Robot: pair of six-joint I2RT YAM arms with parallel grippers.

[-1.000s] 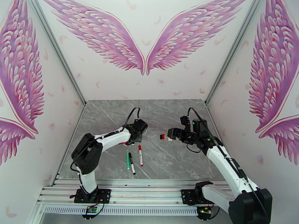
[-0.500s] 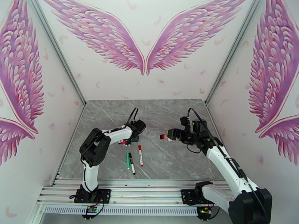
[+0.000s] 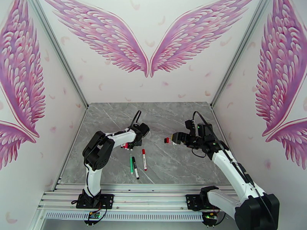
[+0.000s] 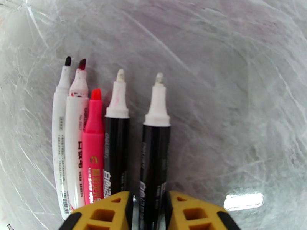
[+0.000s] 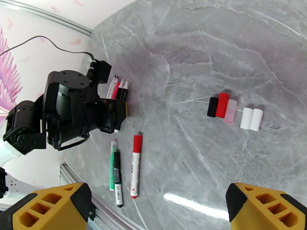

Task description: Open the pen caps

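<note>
Where pen caps (image 5: 221, 105) lie, capped pens (image 5: 134, 165) apart

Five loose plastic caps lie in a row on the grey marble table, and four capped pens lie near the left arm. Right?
No: three capped pens lie there, green, black and red, as the right wrist view shows. The five loose plastic caps are right.

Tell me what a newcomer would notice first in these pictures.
Probably the huge pink wings painted on the back wall. On the grey marble table, five uncapped pens lie side by side, the left fingers flanking the rightmost black pen. Further right, the removed caps sit in a neat row, and three capped pens lie toward the near edge.
</note>
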